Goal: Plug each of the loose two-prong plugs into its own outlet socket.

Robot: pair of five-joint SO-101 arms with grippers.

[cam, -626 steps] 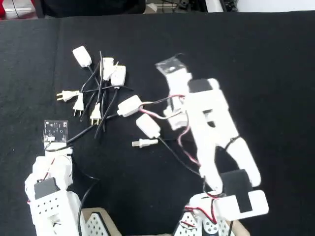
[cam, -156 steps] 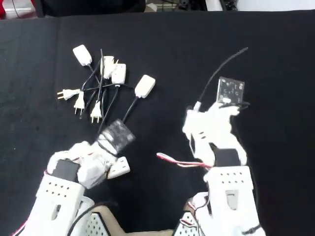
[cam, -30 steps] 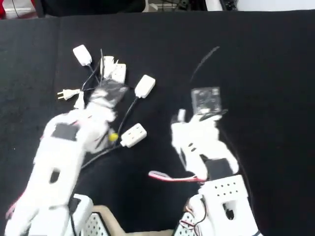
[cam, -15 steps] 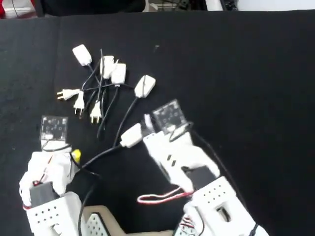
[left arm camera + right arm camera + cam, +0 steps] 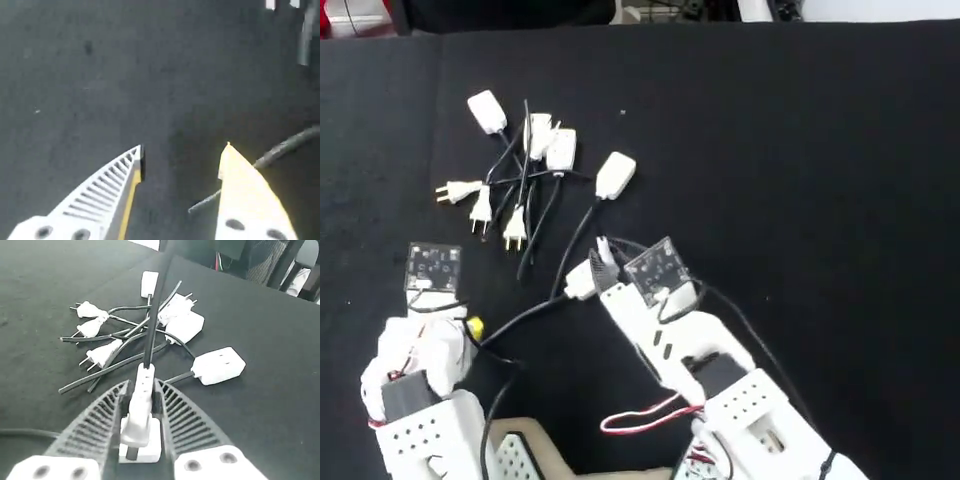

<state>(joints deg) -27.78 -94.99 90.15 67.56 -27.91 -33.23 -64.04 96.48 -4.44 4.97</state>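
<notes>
In the right wrist view my right gripper (image 5: 141, 385) is shut on a white two-prong plug (image 5: 140, 407) with a black cable leading away from it. The plug stands against a white outlet socket (image 5: 141, 450) on the cloth, and its prongs are hidden. From above, that gripper (image 5: 600, 262) and socket (image 5: 580, 281) are at the table's middle front. Four loose plugs (image 5: 102, 354) (image 5: 92, 327) (image 5: 89, 309) lie in the tangle (image 5: 510, 180) beyond. My left gripper (image 5: 182, 150) is open over bare cloth at the front left.
Other white sockets lie around the tangle: one nearest the right gripper (image 5: 614, 173), one at the far left (image 5: 486, 113), two together (image 5: 550, 142). A black cable (image 5: 520, 315) runs from the socket under the held plug toward the front edge. The table's right half is bare black cloth.
My right arm swung left from the table's middle right, bringing the plug onto the socket. My left arm drew back from the tangle to the front left.
</notes>
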